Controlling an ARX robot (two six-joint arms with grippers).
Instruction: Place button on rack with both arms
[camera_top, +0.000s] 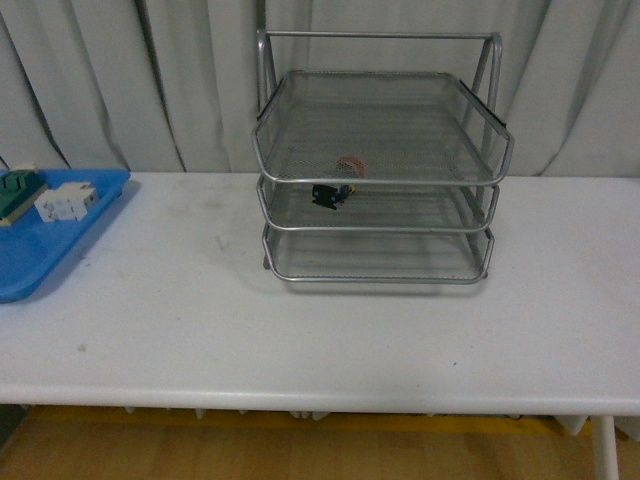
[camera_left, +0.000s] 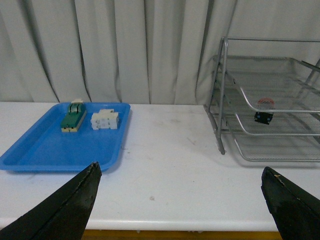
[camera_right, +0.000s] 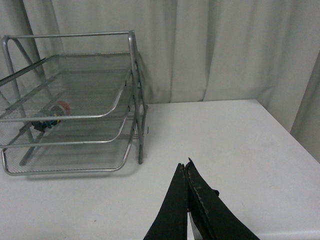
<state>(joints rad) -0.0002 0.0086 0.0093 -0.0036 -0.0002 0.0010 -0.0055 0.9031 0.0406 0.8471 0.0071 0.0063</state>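
On the rack's middle tier, near its front left rim, the button lies tipped over, red cap toward 12 o'clock, dark body toward 6, long axis front-to-back: it looks already delivered. Both arms hang clear over the bench: left pincer spread wide, right pincer closed, empty

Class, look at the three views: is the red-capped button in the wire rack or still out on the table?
In. The button lies on the middle tier of the rack, seen through the mesh in all views; neither gripper holds it.
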